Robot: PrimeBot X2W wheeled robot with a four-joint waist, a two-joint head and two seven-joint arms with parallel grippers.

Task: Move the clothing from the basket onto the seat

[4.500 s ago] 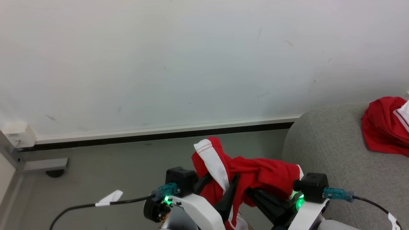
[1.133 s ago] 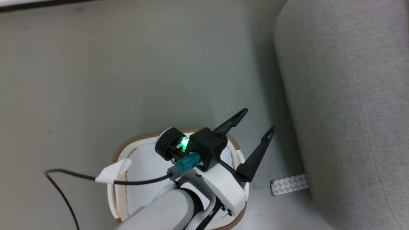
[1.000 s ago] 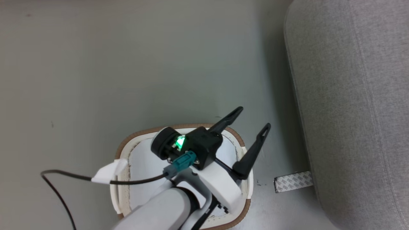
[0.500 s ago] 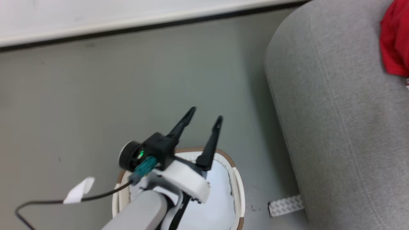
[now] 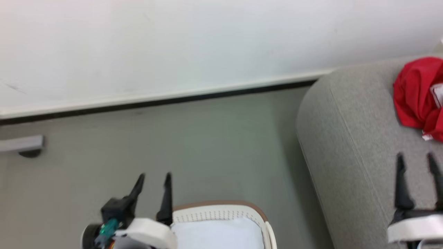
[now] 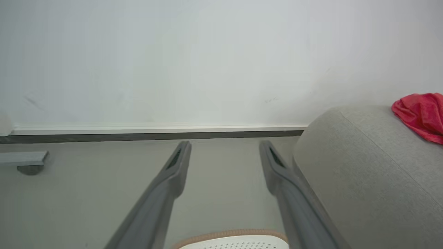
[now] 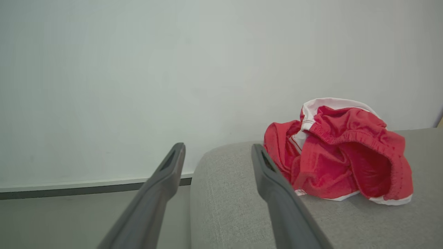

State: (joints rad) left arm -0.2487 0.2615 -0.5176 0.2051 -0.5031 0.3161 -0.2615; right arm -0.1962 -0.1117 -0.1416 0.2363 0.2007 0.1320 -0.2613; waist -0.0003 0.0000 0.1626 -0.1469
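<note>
Red clothing (image 7: 339, 155) lies bunched on the grey seat (image 5: 346, 138), close to the wall. The right gripper (image 5: 415, 157) hovers over the seat cushion, fingers spread and empty, pointing toward the clothing. The left gripper (image 5: 154, 176) hangs at the left rim of the basket (image 5: 221, 207), fingers spread toward the wall, grasping nothing.

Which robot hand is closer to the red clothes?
Right. The right gripper hovers over the seat, just short of the clothing; the left gripper is by the basket, farther away.
</note>
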